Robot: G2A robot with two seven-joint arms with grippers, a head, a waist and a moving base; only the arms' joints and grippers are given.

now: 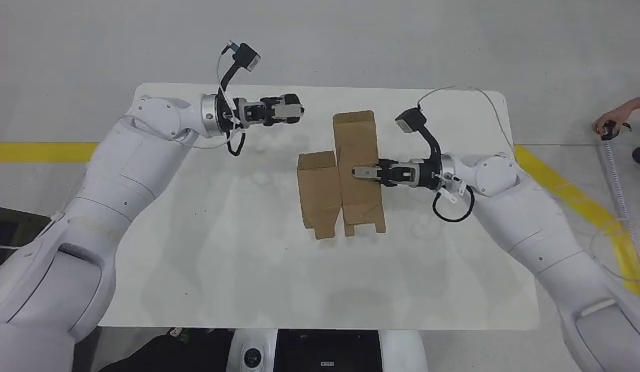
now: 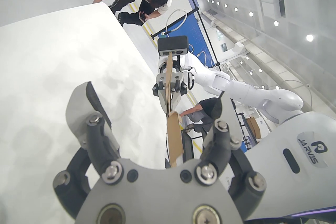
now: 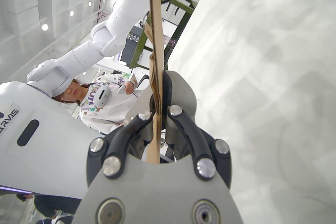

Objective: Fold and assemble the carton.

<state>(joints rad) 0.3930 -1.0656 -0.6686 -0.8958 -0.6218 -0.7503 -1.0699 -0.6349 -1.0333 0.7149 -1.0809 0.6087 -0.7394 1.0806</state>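
A flat brown carton (image 1: pixel 345 177) hangs well above the middle of the white table (image 1: pixel 200 242), its flaps spread out. My right gripper (image 1: pixel 362 171) is shut on the carton's right edge; in the right wrist view the cardboard (image 3: pixel 155 25) runs edge-on between the fingers (image 3: pixel 178 93). My left gripper (image 1: pixel 298 105) stands open at the back left of the carton, apart from it, with nothing between its fingers (image 2: pixel 86 101). In the left wrist view the carton (image 2: pixel 173 135) shows edge-on farther off, held by the other arm's gripper (image 2: pixel 170 88).
The table's far edge (image 1: pixel 320 85) lies just behind the left gripper. A wide bare stretch of table (image 1: pixel 200 262) lies to the left and in front of the carton. A person's hand (image 1: pixel 612 124) shows at the right edge, off the table.
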